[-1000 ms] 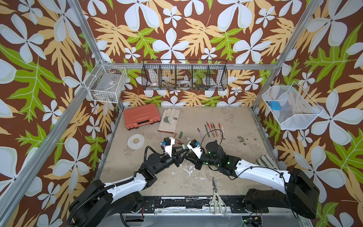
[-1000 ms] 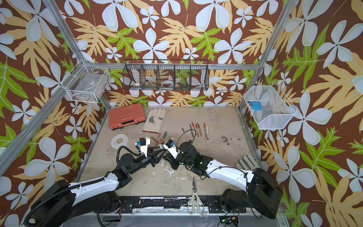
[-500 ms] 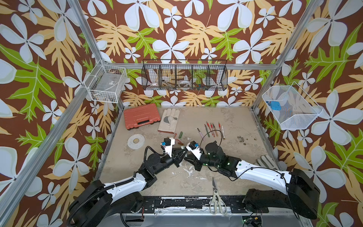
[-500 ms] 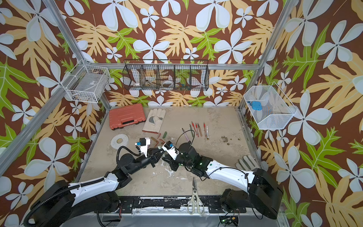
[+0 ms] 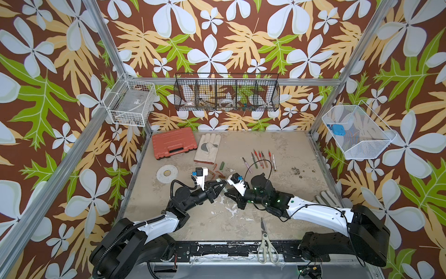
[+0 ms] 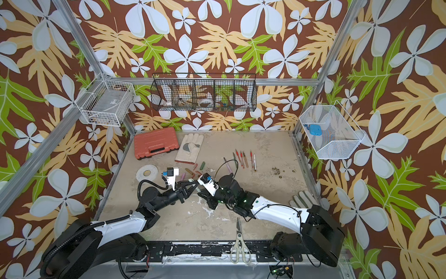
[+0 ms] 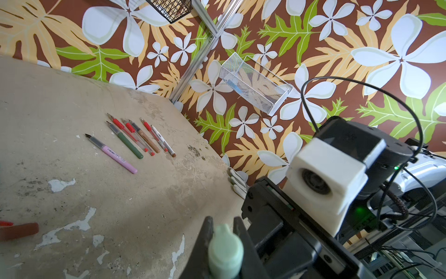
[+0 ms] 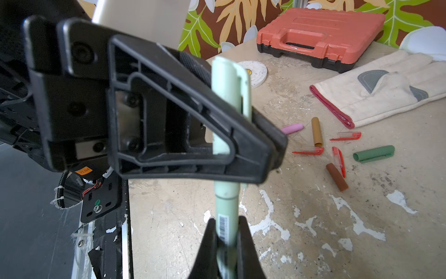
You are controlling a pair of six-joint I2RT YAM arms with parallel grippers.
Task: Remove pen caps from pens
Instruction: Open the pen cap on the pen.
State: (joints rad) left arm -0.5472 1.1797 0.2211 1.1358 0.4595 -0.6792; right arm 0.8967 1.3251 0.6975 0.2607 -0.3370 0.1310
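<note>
Seen from above, a mottled tabletop (image 5: 284,145) is walled in by flowered panels. At far left lies a white tape roll (image 5: 167,172), and behind it an orange case (image 5: 173,142) and a pale glove (image 5: 207,147). The left tool (image 5: 223,182) reaches toward the centre. Its jaws are closed tight on the cap (image 8: 225,79) of a pale green pen (image 8: 226,205). The cap is on the pen, which spans the gap between the two arms above the middle of the tabletop. Just behind lie loose caps (image 8: 337,177) in pink, tan, brown, dark green and red-and-clear. The right tool (image 8: 226,232) faces the left one and is clamped on the pen's barrel, close to the cap's edge. Further right and back, a row of uncapped pens (image 5: 261,159) lies side by side. Scissors (image 5: 265,241) rest at the front edge. A second glove (image 5: 327,198) lies at the right edge.
</note>
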